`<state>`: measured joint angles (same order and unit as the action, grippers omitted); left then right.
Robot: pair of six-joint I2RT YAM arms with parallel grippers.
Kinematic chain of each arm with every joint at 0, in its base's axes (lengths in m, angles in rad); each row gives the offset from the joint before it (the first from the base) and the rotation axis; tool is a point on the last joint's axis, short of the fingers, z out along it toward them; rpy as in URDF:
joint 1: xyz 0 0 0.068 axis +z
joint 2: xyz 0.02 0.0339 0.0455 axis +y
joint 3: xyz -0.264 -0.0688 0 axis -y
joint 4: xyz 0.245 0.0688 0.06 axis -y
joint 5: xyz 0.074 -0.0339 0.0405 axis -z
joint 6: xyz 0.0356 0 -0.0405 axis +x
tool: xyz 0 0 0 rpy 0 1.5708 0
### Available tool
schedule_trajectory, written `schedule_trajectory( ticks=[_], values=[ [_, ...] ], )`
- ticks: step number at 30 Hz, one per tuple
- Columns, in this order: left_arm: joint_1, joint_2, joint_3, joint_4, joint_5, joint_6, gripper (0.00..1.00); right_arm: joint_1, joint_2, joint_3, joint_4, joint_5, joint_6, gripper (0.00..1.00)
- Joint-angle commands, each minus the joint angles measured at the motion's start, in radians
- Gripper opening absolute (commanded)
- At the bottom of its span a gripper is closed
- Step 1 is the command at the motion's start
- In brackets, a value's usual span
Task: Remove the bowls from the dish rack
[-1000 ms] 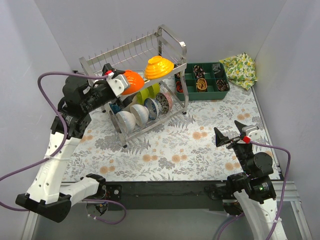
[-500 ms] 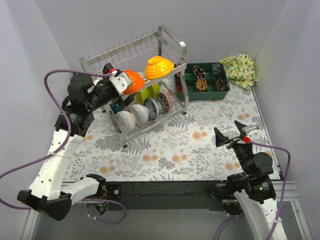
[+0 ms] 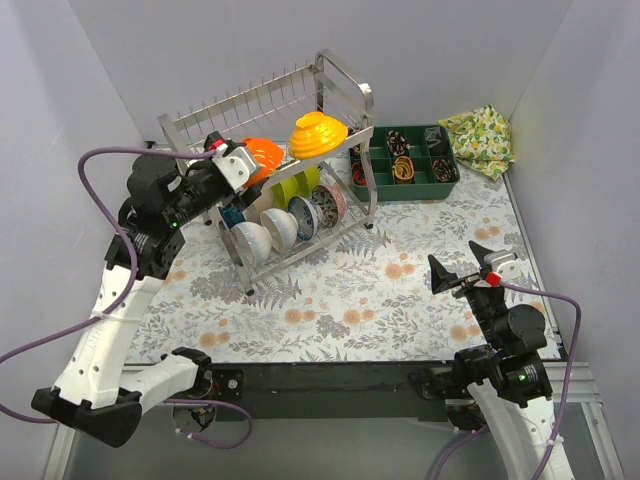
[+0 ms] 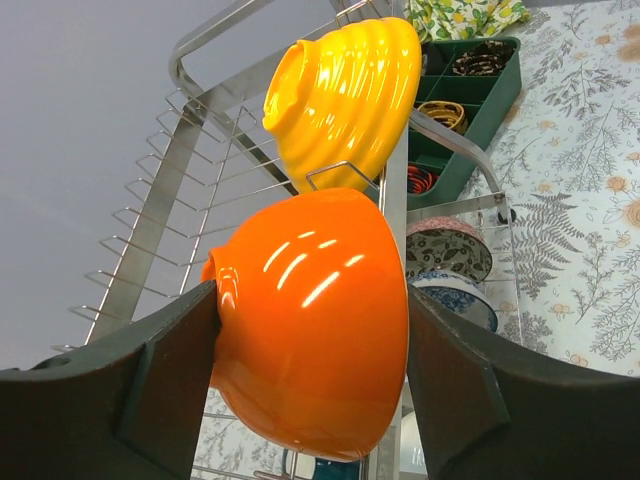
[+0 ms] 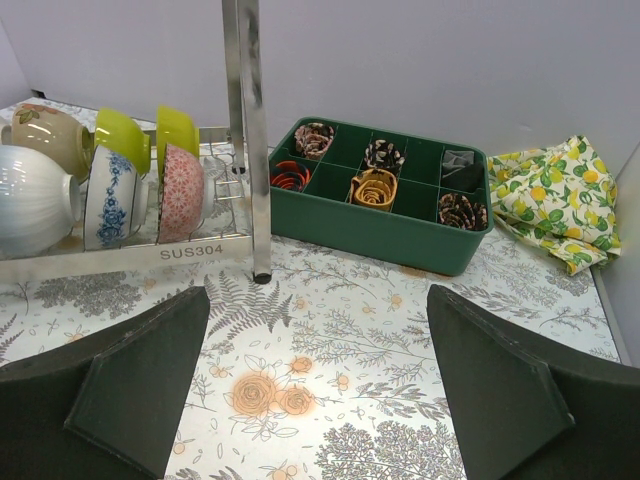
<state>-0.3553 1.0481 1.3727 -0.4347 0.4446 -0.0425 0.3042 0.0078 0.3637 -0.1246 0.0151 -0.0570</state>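
Entry: orange bowl (image 3: 265, 150), glazed, smooth, round-walled. Lodged on its side on the upper tier of the dish rack (image 3: 260, 95), toward the far left corner of the table (image 3: 400, 300), just in front of a yellow-orange ribbed bowl (image 4: 345, 95); contact between the two not determinable. Flanked by the left claw (image 4: 312, 310), one finger pressed at the rim and the other against the outer wall; reads as clamped on the bowl. Judged rigid, fairly light, and brittle if dropped or knocked against the steel bars; also judged slippery, given the high gloss and convex wall. Best held across the widest girth near the rim, not lower on the tapering wall; to be lifted clear of the wire prongs before any sideways travel. Lower tier: lime green bowls (image 5: 175, 130), a white bowl (image 5: 30, 200), a blue-and-white bowl (image 5: 108, 195) and a pink patterned bowl (image 5: 182, 195), all on edge between bars, close-packed. Likely best taken by the exposed upper rim, one at a time. Right claw (image 5: 318, 320): jaws wide apart, holding nothing, hovering near the near right corner. Also present: dark green compartment tray (image 5: 380, 235) along the far edge; lemon-print cloth (image 5: 555, 200) in the far right corner.
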Motion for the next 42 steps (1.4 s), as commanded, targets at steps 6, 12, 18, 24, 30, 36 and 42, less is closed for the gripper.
schedule_trajectory(
  ticks=[6, 12, 18, 24, 30, 36, 42],
  values=[
    [-0.002, -0.033, -0.015, 0.068, -0.009, -0.031, 0.44, 0.006, -0.088, 0.004, 0.034, -0.001, -0.009, 0.99],
    [-0.004, -0.031, -0.021, 0.132, -0.055, -0.039, 0.33, 0.004, -0.089, 0.004, 0.034, 0.000, -0.010, 0.99],
    [-0.004, -0.016, -0.017, 0.200, -0.124, -0.040, 0.31, 0.006, -0.091, 0.004, 0.034, 0.002, -0.009, 0.99],
    [-0.004, 0.006, 0.011, 0.220, -0.133, -0.037, 0.29, 0.006, -0.091, 0.004, 0.034, 0.003, -0.010, 0.99],
    [-0.007, 0.015, 0.042, 0.218, -0.058, -0.013, 0.27, 0.006, -0.088, 0.004, 0.034, 0.003, -0.010, 0.99],
    [-0.028, 0.041, 0.092, 0.202, -0.023, 0.036, 0.26, 0.006, -0.075, 0.004, 0.034, -0.004, -0.010, 0.99],
    [-0.057, 0.064, 0.134, 0.165, 0.032, 0.078, 0.26, 0.006, -0.072, 0.006, 0.034, -0.003, -0.010, 0.99]
  ],
)
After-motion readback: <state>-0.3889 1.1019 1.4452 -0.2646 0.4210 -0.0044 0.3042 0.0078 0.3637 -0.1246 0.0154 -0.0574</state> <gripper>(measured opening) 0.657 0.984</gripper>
